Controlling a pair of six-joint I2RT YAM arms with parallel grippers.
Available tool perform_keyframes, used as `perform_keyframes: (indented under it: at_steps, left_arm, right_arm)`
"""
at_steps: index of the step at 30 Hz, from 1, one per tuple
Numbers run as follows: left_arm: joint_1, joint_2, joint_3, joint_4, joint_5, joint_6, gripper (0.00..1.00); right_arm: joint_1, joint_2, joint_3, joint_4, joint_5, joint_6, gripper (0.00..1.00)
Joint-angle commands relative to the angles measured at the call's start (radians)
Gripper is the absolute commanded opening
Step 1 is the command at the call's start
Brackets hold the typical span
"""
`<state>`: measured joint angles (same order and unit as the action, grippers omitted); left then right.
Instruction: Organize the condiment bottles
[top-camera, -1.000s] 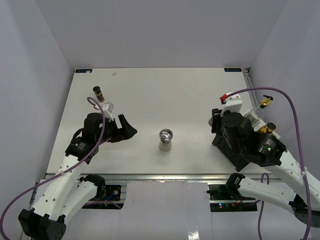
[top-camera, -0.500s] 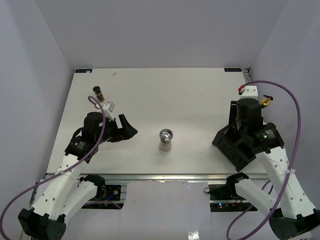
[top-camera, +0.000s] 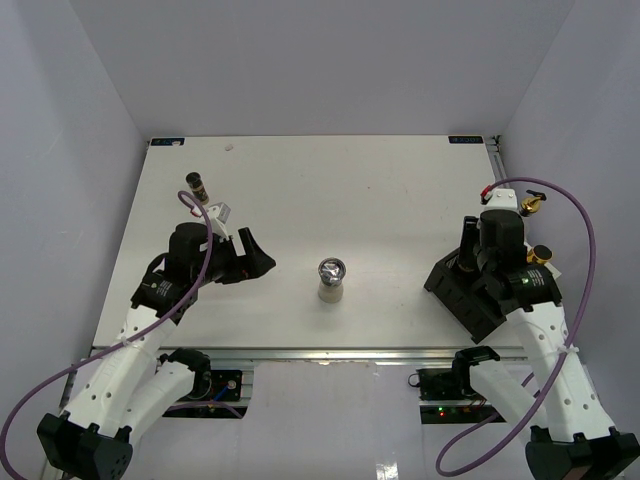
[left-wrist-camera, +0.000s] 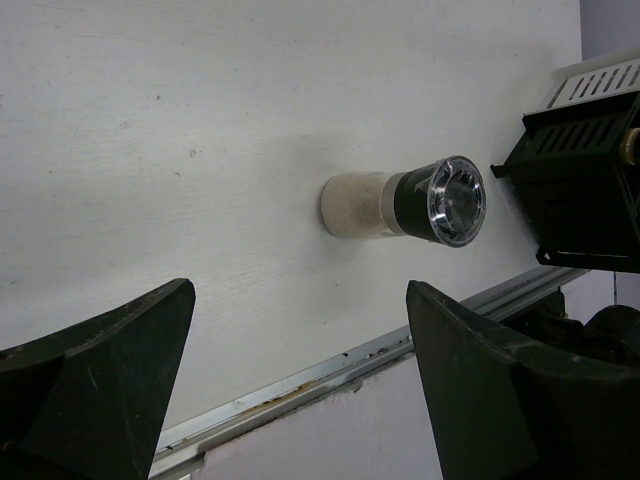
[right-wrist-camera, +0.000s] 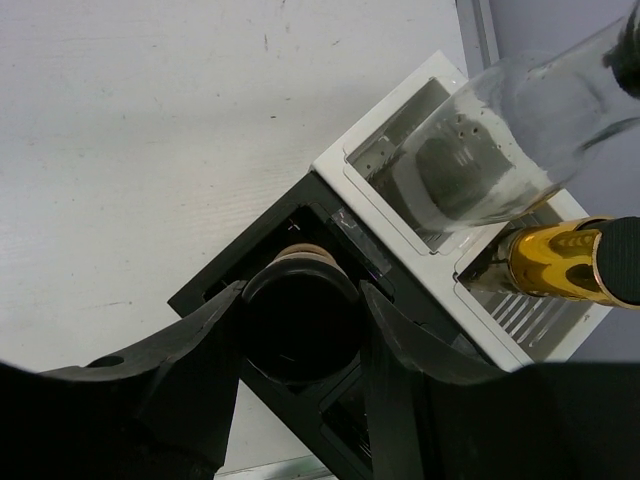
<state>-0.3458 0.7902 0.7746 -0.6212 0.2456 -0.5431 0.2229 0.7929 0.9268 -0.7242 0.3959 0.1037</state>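
A chrome-topped shaker (top-camera: 332, 278) stands mid-table and also shows in the left wrist view (left-wrist-camera: 400, 203). My left gripper (top-camera: 257, 262) is open and empty to its left, with its fingers (left-wrist-camera: 100, 380) wide apart. A small dark black-capped jar (top-camera: 196, 185) stands at the far left. My right gripper (right-wrist-camera: 300, 325) is shut on the other dark black-capped jar (right-wrist-camera: 300, 315), held over a compartment of the black rack (right-wrist-camera: 215, 285). The tall clear glass bottle (right-wrist-camera: 510, 140) with the gold spout (top-camera: 528, 205) and the slim yellow-labelled bottle (right-wrist-camera: 555, 262) stand in a white rack (right-wrist-camera: 385, 150).
The black rack (top-camera: 462, 300) sits at the near right, by the table's front rail, under my right arm (top-camera: 497, 245). It also shows in the left wrist view (left-wrist-camera: 580, 190). Pale grey walls close in the table on three sides.
My right arm has swung round, its wrist moving right and then nearer, over the black rack. The left arm, shaker and far-left jar have not moved.
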Motion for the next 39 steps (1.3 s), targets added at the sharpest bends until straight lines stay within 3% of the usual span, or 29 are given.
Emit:
perform_keyframes:
  at_steps: [1, 7, 14, 21, 29, 32, 39]
  left_arm:
    - [0.005, -0.008, 0.03, 0.01, 0.019, -0.01, 0.98]
    - [0.004, -0.02, 0.033, -0.002, 0.026, -0.015, 0.98]
    - [0.005, -0.035, 0.029, -0.014, 0.021, -0.014, 0.98]
    - [0.005, -0.032, 0.017, -0.003, 0.022, -0.011, 0.98]
    - [0.005, -0.027, 0.017, -0.006, 0.019, -0.001, 0.98]
    - [0.005, -0.028, 0.023, -0.01, 0.014, 0.005, 0.98]
    - [0.004, -0.035, 0.04, -0.024, 0.008, 0.01, 0.98]
  right_arm:
    - [-0.019, -0.022, -0.036, 0.069, 0.02, 0.016, 0.08]
    - [-0.058, -0.033, -0.115, 0.121, 0.013, 0.022, 0.08]
    - [-0.068, -0.035, -0.164, 0.184, -0.002, 0.018, 0.2]
    - [-0.068, -0.038, -0.202, 0.225, 0.018, 0.01, 0.44]
    - [-0.069, -0.006, -0.214, 0.241, 0.052, 0.009, 0.5]
    - [-0.071, 0.005, -0.213, 0.241, 0.058, 0.004, 0.6]
    - [-0.071, 0.015, -0.202, 0.236, 0.07, -0.002, 0.65]
